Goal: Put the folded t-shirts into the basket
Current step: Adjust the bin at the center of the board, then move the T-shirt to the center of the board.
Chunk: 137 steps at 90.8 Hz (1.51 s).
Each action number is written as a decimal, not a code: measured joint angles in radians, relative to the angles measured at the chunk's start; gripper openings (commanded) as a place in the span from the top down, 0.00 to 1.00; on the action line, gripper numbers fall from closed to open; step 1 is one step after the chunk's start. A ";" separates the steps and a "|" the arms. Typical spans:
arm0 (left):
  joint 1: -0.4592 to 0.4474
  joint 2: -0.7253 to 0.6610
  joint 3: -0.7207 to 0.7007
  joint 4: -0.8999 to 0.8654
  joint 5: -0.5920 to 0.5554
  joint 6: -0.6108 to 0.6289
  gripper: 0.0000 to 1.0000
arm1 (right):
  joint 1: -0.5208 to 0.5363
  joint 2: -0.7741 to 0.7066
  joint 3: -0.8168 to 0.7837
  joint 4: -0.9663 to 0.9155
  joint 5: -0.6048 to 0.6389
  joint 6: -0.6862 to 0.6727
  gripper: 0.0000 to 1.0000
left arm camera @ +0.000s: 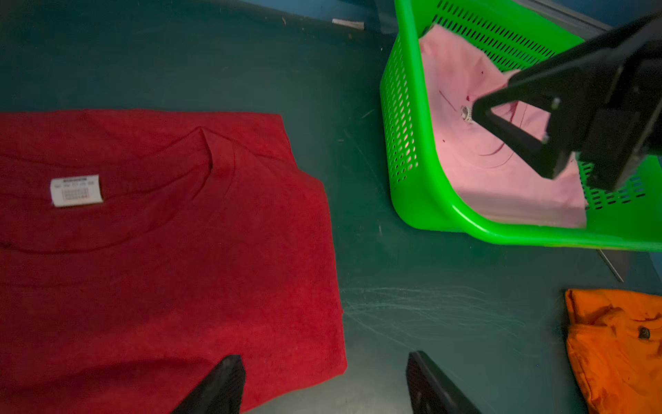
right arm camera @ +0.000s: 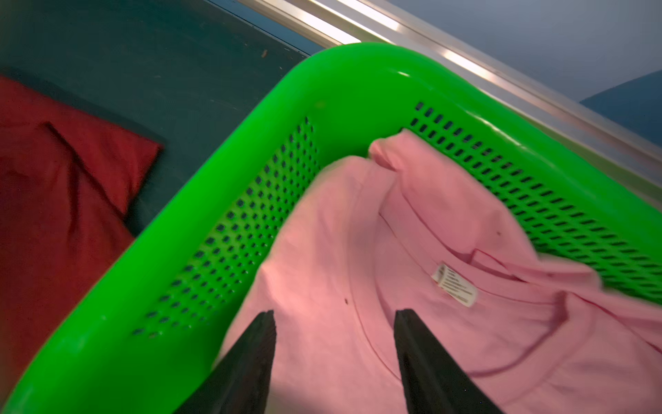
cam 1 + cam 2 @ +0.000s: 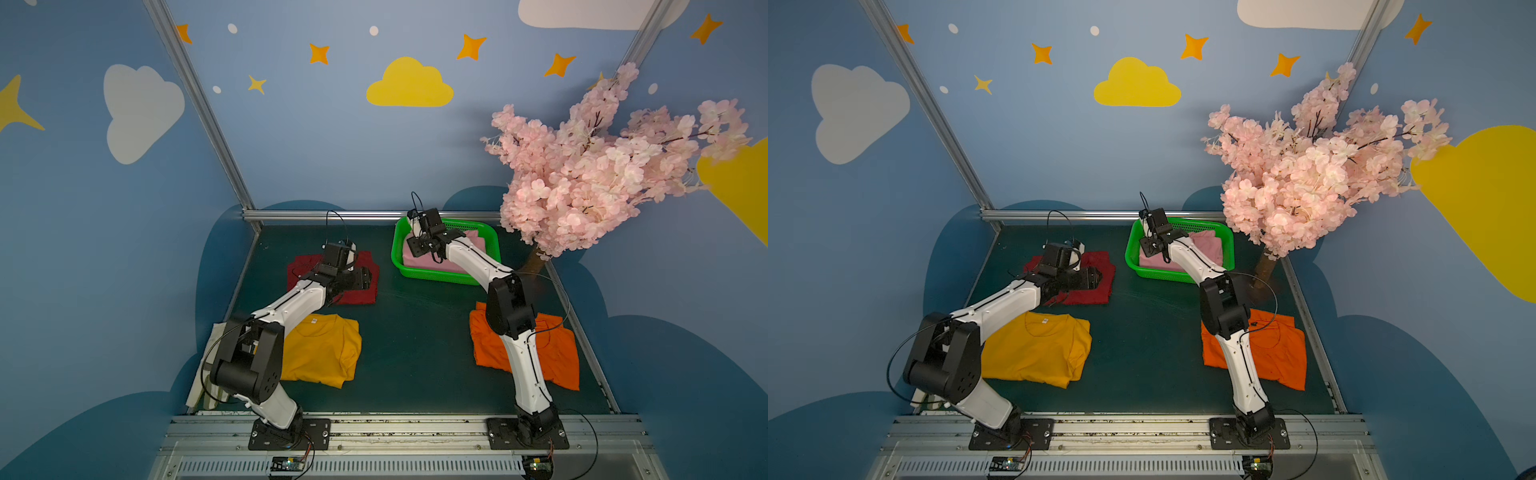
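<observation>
While the right fingers [image 2: 250, 358] stood apart with nothing between them, they hung just above the pink shirt [image 2: 358, 269]. That shirt lay inside the green basket [image 3: 440, 277], at the upper right of the worktop [image 3: 415, 332] in both top views, with one corner bunched up against the basket's side. The left fingers [image 1: 218, 383] were also spread and empty, one over an edge of the dark red shirt [image 1: 179, 269], the other over bare worktop. That shirt lay just left of the basket. The yellow shirt [image 3: 320, 353] and the orange shirt [image 3: 557, 357] lay at lower left and lower right, well apart from the basket.

As a judgement, closing on the red edge might pinch only the top layer, so the fold would spill open on lifting. The right fingers, if they rose carelessly, might snag pink cloth or nudge the light basket.
</observation>
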 measured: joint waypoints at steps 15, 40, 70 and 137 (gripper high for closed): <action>0.000 -0.077 -0.074 0.031 0.019 -0.021 0.24 | 0.018 0.059 0.033 -0.021 -0.115 0.037 0.46; 0.000 -0.162 -0.188 0.042 0.039 -0.035 0.24 | 0.046 0.005 -0.059 -0.050 -0.279 0.050 0.47; 0.000 -0.229 -0.237 0.044 0.061 -0.031 0.23 | 0.058 -0.237 -0.189 -0.201 -0.198 0.068 0.44; -0.090 -0.285 -0.338 0.163 0.251 -0.055 0.11 | -0.062 -0.885 -1.242 -0.288 0.020 0.433 0.44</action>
